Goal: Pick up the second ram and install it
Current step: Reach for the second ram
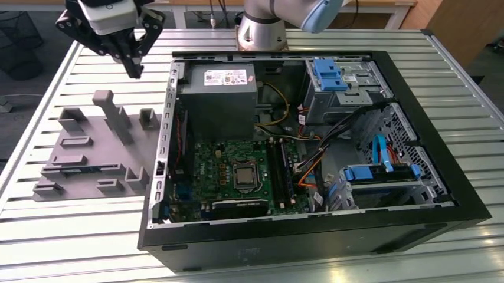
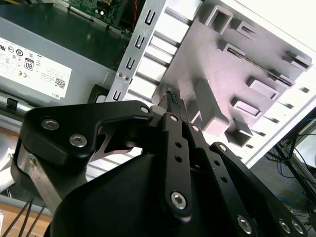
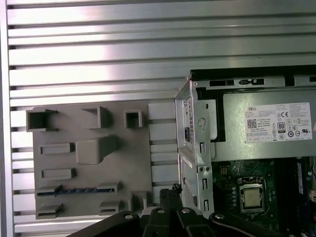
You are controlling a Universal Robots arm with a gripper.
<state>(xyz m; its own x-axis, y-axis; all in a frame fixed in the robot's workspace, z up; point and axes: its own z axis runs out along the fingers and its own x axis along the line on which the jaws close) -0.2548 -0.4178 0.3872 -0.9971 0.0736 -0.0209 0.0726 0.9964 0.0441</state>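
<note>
Hovering between case edge (image 3: 197, 148) and second ram (image 3: 74, 190), the hand (image 3: 173, 190) hangs closed.

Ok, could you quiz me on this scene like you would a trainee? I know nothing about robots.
1. True or false: the gripper is holding the second ram.
2. Where does the second ram lie? A) in a slot of the grey holder tray; B) on top of the power supply; C) on the bare table slats.
3. Fill in: in the exterior view, the open computer case lies on the exterior view's ____ of the grey holder tray.

Key: 1 false, the gripper is shut on nothing, up above the table; 2 A; 3 right.
</note>
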